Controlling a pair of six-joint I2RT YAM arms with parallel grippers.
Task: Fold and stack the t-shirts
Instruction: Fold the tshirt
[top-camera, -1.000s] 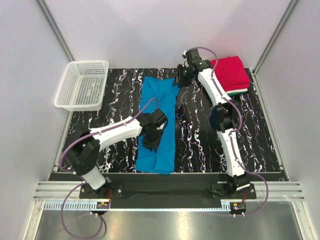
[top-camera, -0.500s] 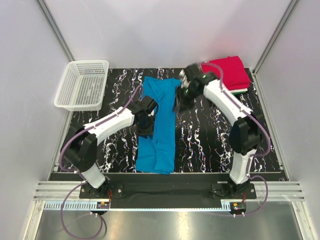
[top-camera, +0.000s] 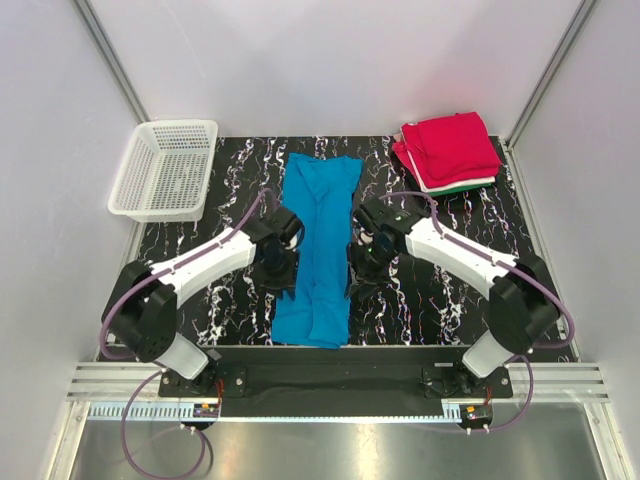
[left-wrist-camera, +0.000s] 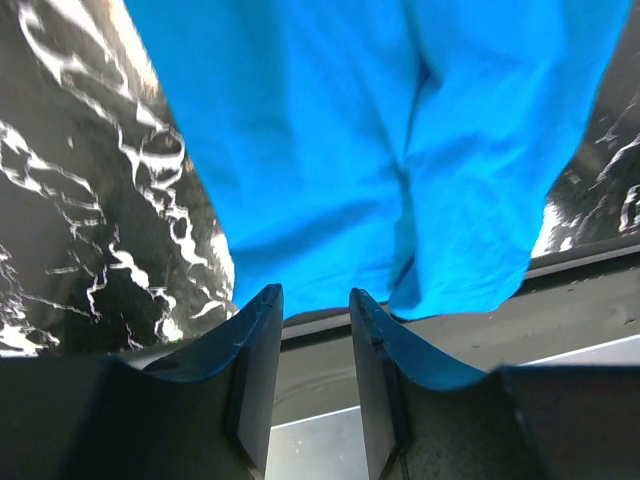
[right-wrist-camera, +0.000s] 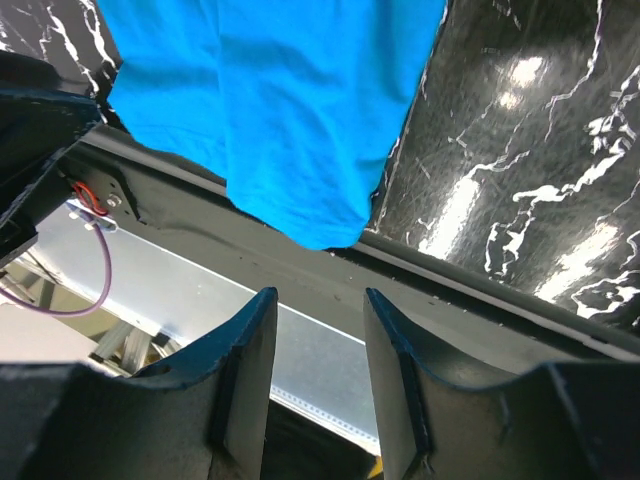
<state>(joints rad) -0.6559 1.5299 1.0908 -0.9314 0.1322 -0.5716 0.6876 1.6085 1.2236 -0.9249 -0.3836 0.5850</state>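
Left end effector (left-wrist-camera: 315, 295): parted, empty, beside blue t-shirt (top-camera: 318, 245).
Right end effector (right-wrist-camera: 320, 295): same, opposite edge.
Risk: mismatched pinches would likely skew the fold.

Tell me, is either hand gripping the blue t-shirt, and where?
Nothing held. Left hand and right hand are open and empty, flanking the blue t-shirt's long sides.

A white plastic mesh basket (top-camera: 128, 190) sits upright at ten o'clock in the overhead view, its open top facing up, resting at the far left corner of a black tabletop (top-camera: 400, 320) veined with white, marble-like streaks. Plain pale walls (top-camera: 330, 60) close in the scene at nine, twelve and three o'clock, with slim aluminium posts (top-camera: 108, 58) slanting up at eleven and one. At six o'clock a ridged aluminium rail (top-camera: 340, 381) runs along the near edge, and below it lies a shiny metal sheet (top-camera: 330, 445).
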